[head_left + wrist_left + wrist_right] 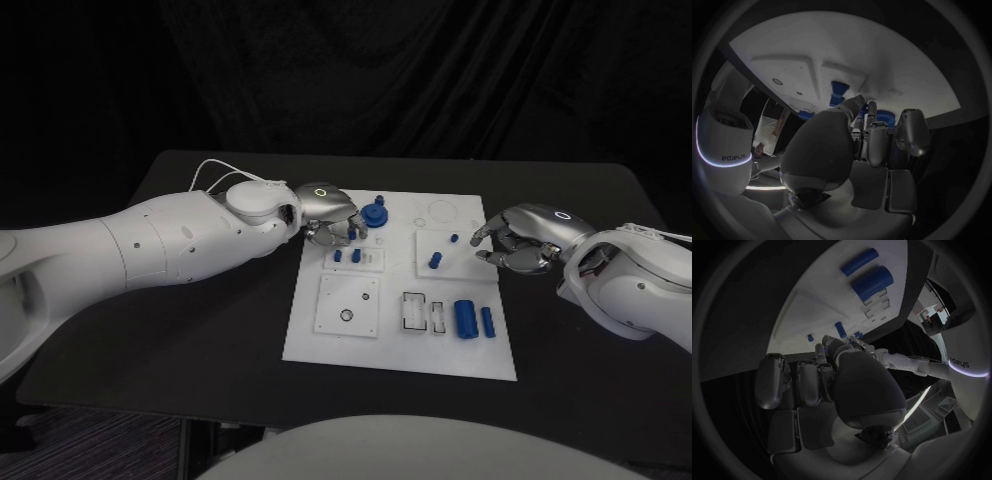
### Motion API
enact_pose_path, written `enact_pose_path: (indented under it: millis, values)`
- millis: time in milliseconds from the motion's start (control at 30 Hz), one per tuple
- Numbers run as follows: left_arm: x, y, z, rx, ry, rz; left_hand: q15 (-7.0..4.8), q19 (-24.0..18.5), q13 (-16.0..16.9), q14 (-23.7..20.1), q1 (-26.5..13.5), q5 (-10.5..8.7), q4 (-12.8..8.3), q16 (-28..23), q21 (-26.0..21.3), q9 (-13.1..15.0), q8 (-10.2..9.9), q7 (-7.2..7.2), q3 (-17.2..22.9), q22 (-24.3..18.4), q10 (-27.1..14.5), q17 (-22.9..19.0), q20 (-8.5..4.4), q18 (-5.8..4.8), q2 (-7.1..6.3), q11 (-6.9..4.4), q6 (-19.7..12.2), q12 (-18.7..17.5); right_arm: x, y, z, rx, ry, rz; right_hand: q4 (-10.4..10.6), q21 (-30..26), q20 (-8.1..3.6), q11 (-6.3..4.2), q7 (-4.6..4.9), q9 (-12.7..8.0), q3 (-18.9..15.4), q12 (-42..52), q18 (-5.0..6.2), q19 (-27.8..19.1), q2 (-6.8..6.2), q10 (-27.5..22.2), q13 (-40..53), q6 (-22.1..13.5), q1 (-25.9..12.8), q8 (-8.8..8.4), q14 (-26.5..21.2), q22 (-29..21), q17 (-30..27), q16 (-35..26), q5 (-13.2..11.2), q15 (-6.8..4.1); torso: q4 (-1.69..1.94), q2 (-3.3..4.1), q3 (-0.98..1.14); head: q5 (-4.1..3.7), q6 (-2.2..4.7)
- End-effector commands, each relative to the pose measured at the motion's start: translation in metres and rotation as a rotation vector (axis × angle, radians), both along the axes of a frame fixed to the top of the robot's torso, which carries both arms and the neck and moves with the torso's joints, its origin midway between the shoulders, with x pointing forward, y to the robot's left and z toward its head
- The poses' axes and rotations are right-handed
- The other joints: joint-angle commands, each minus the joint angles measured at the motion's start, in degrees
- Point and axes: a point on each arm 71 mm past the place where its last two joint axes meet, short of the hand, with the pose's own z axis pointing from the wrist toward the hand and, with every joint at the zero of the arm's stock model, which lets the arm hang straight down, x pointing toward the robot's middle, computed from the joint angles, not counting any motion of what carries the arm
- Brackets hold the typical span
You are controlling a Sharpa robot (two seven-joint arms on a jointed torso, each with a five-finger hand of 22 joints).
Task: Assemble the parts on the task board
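the task board (404, 345) lies flat in the middle of the black tabletop (188, 330), and the job looks only partly done. a blue knob-shaped part (376, 214) stands upright near the far edge, and small blue pegs (338, 256) and (436, 261) stand in the raised blocks at mid-board. two blue cylinders, a thick one (464, 318) and a thin one (489, 322), lie loose near the front right, beside open slots (415, 311) that look unfilled, so those seem left to place. the left hand (327, 214) hovers over the far left corner just beside the knob, fingers curled down; i cannot tell whether it holds anything. the right hand (516, 240) sits at the board's right edge, fingers curled in, and nothing shows in it.
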Motion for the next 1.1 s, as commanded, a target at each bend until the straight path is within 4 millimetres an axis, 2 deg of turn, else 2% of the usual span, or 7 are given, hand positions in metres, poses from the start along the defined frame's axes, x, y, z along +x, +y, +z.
enact_pose_path:
  millis: [33,633,800,867,900,1033,1100]
  values:
    - [-0.002,0.0,-0.002,0.004,0.013,-0.012,0.08,-0.3,-0.1,-0.3,0.0,-0.35,0.4,-0.3,-0.4,-0.1,-0.3,-0.26,0.1,9.1,-0.4,-0.2,0.05,-0.35,-0.64,0.13,-0.7,-0.3,0.0,-0.001,-0.001,-0.01,0.008,-0.015,0.1,-0.3,0.13,0.06,0.01,-0.1,0.3,-0.2,0.92,0.1,-0.03,-0.2,6.3,0.3,-0.2,-0.07,2.3,10.3,-0.1,-0.2,0.3,0.36,0.05,-0.02,0.0,0.02,0.0]
    - [0.001,0.009,0.003,-0.041,-0.061,0.021,0.14,-0.5,-0.4,-0.6,-0.1,-0.72,0.8,-0.5,-0.7,-1.1,-0.3,-1.49,0.5,9.1,-3.2,-0.6,0.09,-0.31,-1.19,0.35,-3.5,-2.1,0.0,-0.002,-0.001,-0.009,0.006,-0.016,0.0,-0.3,0.14,0.04,0.01,-0.1,0.3,-0.3,0.93,0.1,-0.08,-0.2,6.3,0.3,-0.2,-0.1,2.3,10.2,-0.1,-0.2,0.3,0.36,0.05,0.02,-0.02,0.1,0.0]
    - [0.001,0.02,0.012,-0.106,-0.159,0.056,0.86,-0.7,-0.1,-1.1,0.1,-0.97,0.8,-0.8,-1.4,-4.0,-0.3,-5.14,-0.2,8.9,-8.9,-1.5,0.03,-0.18,-1.94,1.46,-11.7,-3.7,-0.001,-0.004,0.0,-0.005,0.001,-0.021,0.0,-0.4,0.14,0.05,0.02,-0.1,0.3,-0.4,0.95,0.1,-0.11,-0.3,6.2,0.3,-0.2,-0.11,2.3,10.2,-0.2,-0.3,0.3,0.36,0.04,0.01,0.0,0.03,0.0]
    - [0.0,0.026,0.016,-0.139,-0.204,0.072,1.28,-2.0,0.6,-2.5,0.1,-1.61,1.0,-1.6,-3.5,-8.2,-0.8,-6.78,-1.7,8.4,-13.1,-3.5,0.13,0.18,-1.79,1.82,-19.9,-3.1,-0.002,-0.005,0.001,-0.002,-0.003,-0.024,-0.1,-0.6,0.14,0.05,0.02,-0.1,0.3,-0.4,0.98,0.0,-0.13,-0.4,6.1,0.3,-0.2,-0.12,2.3,10.2,-0.3,-0.3,0.3,0.36,0.03,0.01,0.0,-0.04,0.0]
    - [-0.001,0.03,0.018,-0.154,-0.224,0.079,1.28,-3.2,0.9,-3.8,0.3,-2.03,1.2,-2.4,-5.4,-9.4,-1.0,-7.06,-2.4,7.9,-14.9,-5.2,0.22,0.52,-1.68,1.89,-21.9,-2.5,-0.003,-0.006,0.001,-0.001,-0.004,-0.026,-0.1,-0.7,0.14,0.06,0.03,-0.1,0.3,-0.6,1.01,0.0,-0.17,-0.5,6.0,0.3,-0.2,-0.13,2.3,10.1,-0.4,-0.4,0.3,0.37,0.01,0.01,-0.02,-0.03,0.0]
    - [-0.006,0.046,0.028,-0.23,-0.327,0.096,1.66,-7.5,2.2,-8.7,1.1,-2.51,2.1,-5.8,-12.1,-12.1,-1.3,-7.66,-4.5,6.3,-20.8,-11.6,0.62,1.61,-1.8,2.23,-25.6,0.5,-0.004,-0.009,0.005,0.007,-0.017,-0.032,0.0,-1.2,0.18,0.13,0.06,-0.2,0.2,-1.1,1.11,-0.2,-0.36,-1.0,5.4,0.4,-0.3,-0.14,2.1,10.0,-0.7,-0.7,0.2,0.42,-0.02,-0.01,-0.05,-0.22,0.0]
    - [-0.01,0.057,0.032,-0.261,-0.373,0.097,1.91,-10.8,3.0,-12.6,2.6,-3.37,4.7,-8.6,-18.0,-13.9,-1.3,-8.4,-5.0,5.0,-25.4,-16.0,0.97,2.46,-2.98,2.45,-27.7,4.0,-0.004,-0.009,0.008,0.011,-0.027,-0.033,0.0,-1.8,0.23,0.18,0.1,-0.2,0.3,-2.0,1.23,-0.5,-0.51,-1.8,4.6,0.4,-0.4,-0.21,2.0,9.8,-1.1,-1.0,0.2,0.48,-0.02,-0.02,-0.06,-0.47,0.0]
